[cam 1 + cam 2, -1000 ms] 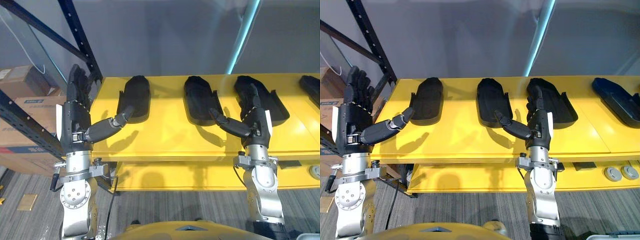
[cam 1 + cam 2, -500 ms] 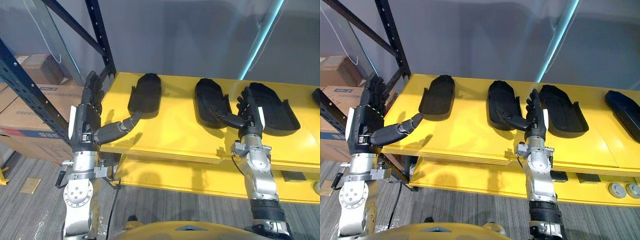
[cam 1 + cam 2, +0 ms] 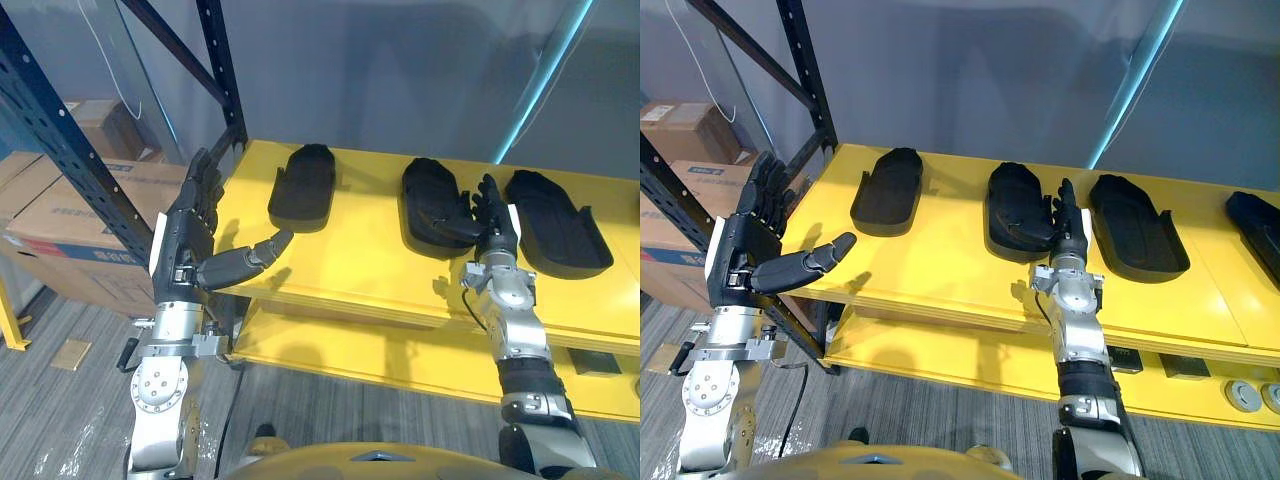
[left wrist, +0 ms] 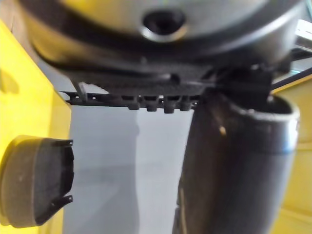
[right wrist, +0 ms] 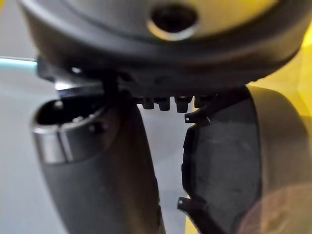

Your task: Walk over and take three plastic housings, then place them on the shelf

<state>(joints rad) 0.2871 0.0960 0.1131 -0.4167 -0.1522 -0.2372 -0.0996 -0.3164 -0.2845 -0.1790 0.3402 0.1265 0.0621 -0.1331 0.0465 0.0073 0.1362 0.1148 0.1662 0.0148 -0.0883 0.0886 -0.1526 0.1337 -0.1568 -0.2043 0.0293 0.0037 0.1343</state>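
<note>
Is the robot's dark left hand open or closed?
Open: the dark left hand has straight fingers and an outstretched thumb, and it holds nothing.

Right hand (image 3: 1069, 238) nearer middle housing (image 3: 1012, 200)

Both head views looked steeply down from in front of the yellow shelf (image 3: 940, 262), facing its back wall, far enough off to take in each hand and part of its arm. They shared almost all of the scene: the left housing (image 3: 888, 190), middle housing (image 3: 1020, 210) and right housing (image 3: 1137, 225) on the shelf, the left hand (image 3: 740, 255) off the shelf's left front corner, and the right hand (image 3: 1068, 232) over the shelf. The right eye view reached farther along the shelf, to a fourth housing (image 3: 1255, 220). Each wrist view looked along its own hand from very close, past the thumb to a housing lying on the shelf.
</note>
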